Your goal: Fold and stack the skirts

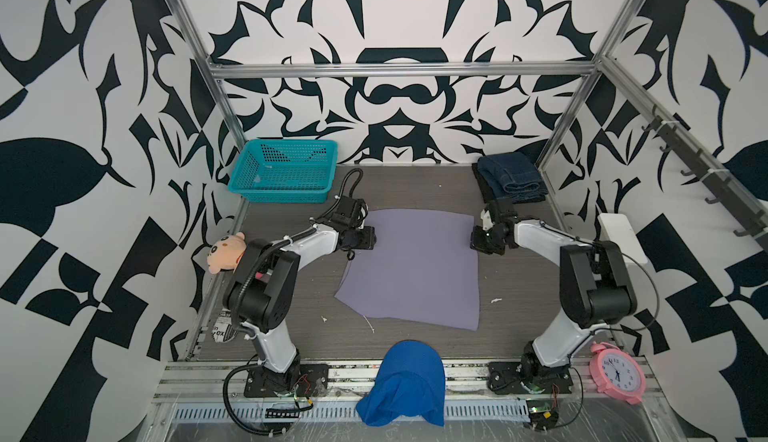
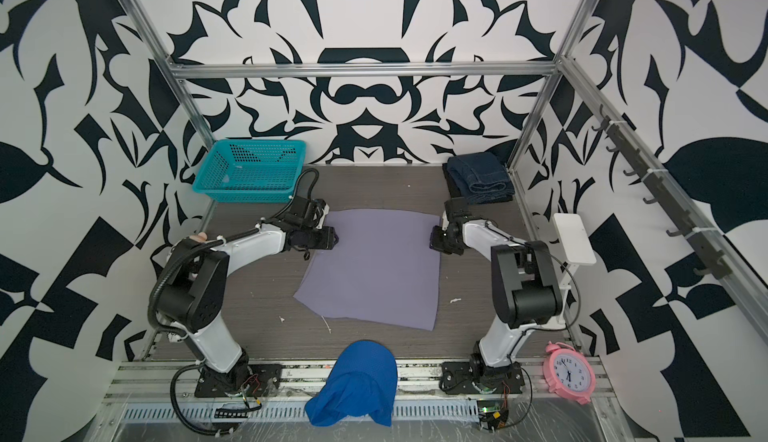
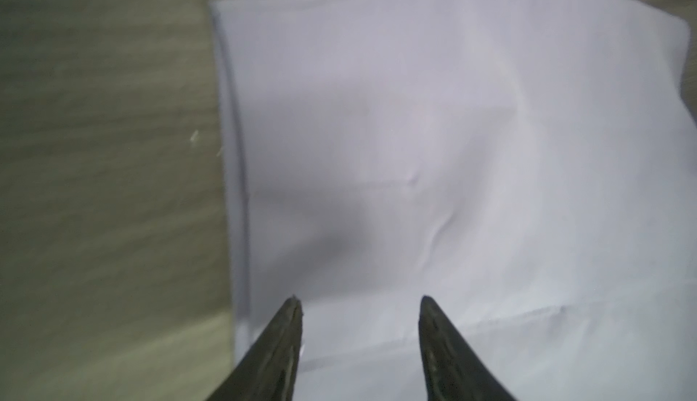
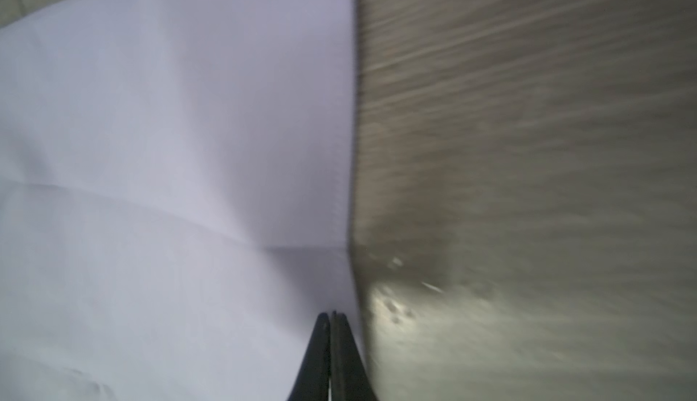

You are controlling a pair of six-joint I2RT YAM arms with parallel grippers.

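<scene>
While the pale lavender-grey fabric skirt [image 1: 415,269] lies flat mid-table [image 1: 519,294], the left gripper [image 3: 360,305] hovers partly open, empty, over its left edge. The right gripper [image 4: 332,314] is closed at its right edge; whether it pinches cloth is unclear.

Robot lab test cell, not a home. An aluminium frame [image 1: 399,71] boxed in a small wood-grain table [image 1: 519,294]; the walls [image 1: 83,86] were papered in a black-and-white pattern. Left arm [image 1: 266,294] and right arm [image 1: 594,286] were bolted to a slotted rail [image 1: 469,377] well behind the jaws. Staged props: teal basket [image 1: 282,178] beyond the left gripper [image 3: 360,301]'s jaws, plush toy [image 1: 226,251] and pink clock [image 1: 618,373] out to the sides, behind both jaws.
</scene>
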